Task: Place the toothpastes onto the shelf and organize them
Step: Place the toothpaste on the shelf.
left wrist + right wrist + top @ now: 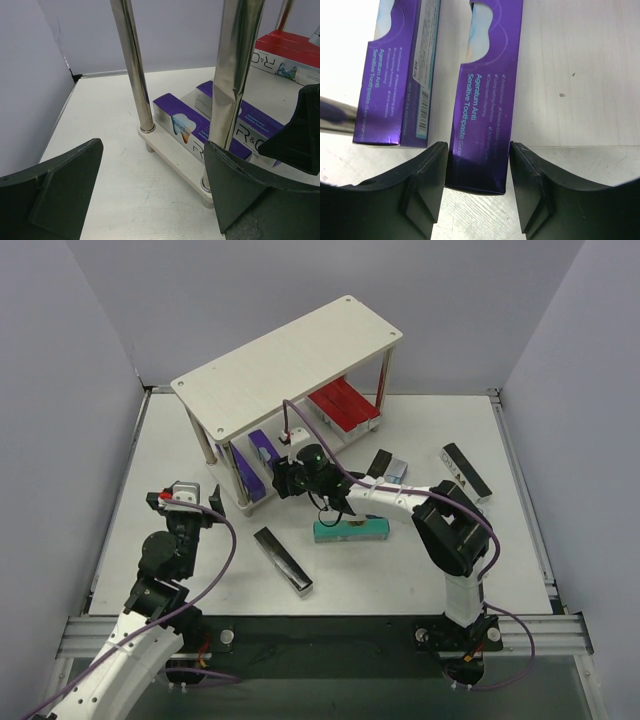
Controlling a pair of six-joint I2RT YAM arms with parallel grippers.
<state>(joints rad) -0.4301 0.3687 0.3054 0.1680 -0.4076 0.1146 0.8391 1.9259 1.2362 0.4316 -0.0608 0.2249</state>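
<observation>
Right gripper [479, 146] straddles the near end of a purple toothpaste [487, 100] lying on the shelf [580, 75] lower board; jaws parted, seemingly not pinching; left gripper [152, 145] gapes empty.

The top external camera looks down from high behind, taking in the whole table [420, 570] and shelf [290, 360]. The left wrist camera sits low and level near the shelf's legs, while the right wrist camera looks straight down, very close. All three share the purple cartons [485, 100].
</observation>
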